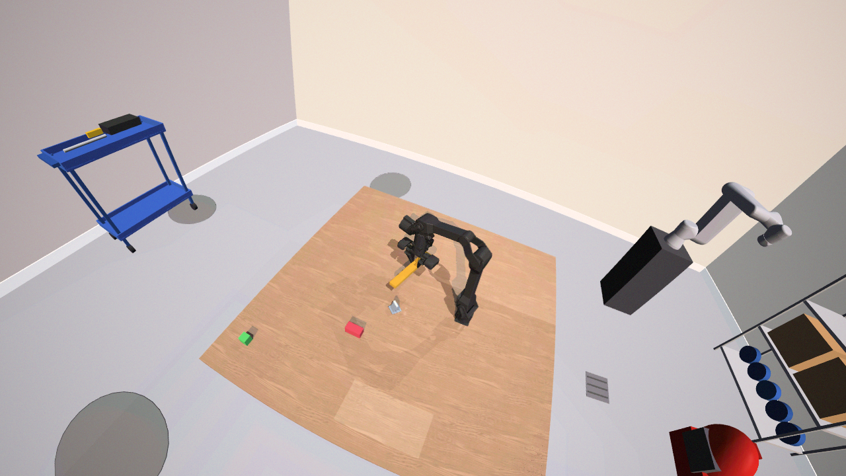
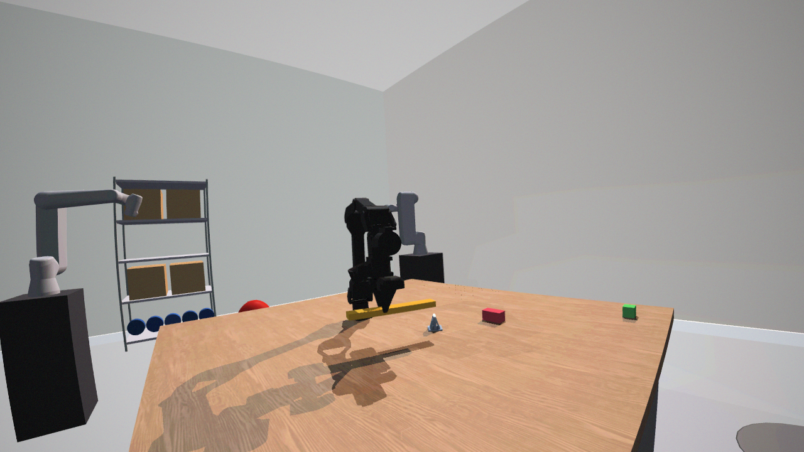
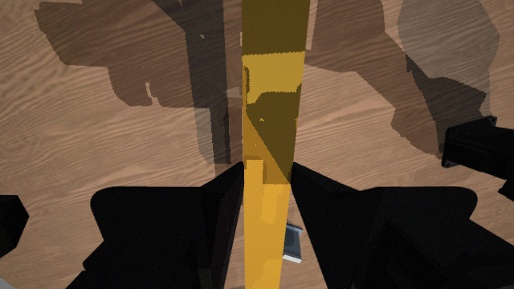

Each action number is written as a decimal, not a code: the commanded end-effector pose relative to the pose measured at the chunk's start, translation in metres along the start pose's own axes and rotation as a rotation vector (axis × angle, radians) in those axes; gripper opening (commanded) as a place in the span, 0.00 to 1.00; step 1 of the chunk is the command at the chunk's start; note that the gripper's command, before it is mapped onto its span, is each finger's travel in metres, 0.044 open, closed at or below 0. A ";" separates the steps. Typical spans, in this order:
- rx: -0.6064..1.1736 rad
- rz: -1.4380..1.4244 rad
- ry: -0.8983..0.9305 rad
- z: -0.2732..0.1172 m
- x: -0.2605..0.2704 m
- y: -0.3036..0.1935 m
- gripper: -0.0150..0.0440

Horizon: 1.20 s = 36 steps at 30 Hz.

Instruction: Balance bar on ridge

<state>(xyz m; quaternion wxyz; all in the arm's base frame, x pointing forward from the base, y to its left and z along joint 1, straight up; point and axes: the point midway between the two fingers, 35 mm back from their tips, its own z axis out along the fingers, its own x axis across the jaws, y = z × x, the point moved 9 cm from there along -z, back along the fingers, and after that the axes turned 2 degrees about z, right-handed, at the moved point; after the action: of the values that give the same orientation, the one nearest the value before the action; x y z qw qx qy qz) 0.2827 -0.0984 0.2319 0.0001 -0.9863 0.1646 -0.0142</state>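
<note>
A long yellow bar [image 1: 404, 275] [image 2: 412, 306] [image 3: 265, 241] is held above the table [image 1: 484, 379] [image 2: 505, 393], its shadow apart from it in the exterior view. My gripper [image 1: 419, 261] [image 2: 385, 309] [image 3: 267, 168] is shut on the bar near its middle, a finger on each long side. The small grey-blue ridge [image 1: 396, 305] [image 2: 433, 323] [image 3: 293, 242] stands on the table beyond the bar's near end in the top view. In the wrist view the ridge shows low in the frame, partly hidden behind the bar. The bar does not rest on it.
A red block [image 1: 354, 328] [image 2: 493, 316] lies on the table near the ridge. A green cube [image 1: 245, 338] [image 2: 629, 311] lies farther out, near the table's edge. A blue cart, a shelf and pale arms on black pedestals stand off the table.
</note>
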 end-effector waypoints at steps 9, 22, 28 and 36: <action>-0.001 0.126 -0.002 0.000 -0.008 -0.048 0.25; 0.003 0.251 -0.004 -0.001 -0.025 -0.097 0.25; 0.005 0.306 -0.006 -0.001 -0.036 -0.117 0.25; 0.006 0.379 -0.008 -0.002 -0.054 -0.142 0.25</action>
<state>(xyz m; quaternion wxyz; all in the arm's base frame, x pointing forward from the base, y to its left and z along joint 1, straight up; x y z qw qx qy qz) 0.2840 0.0412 0.2323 0.0080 -0.9438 0.3301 -0.0100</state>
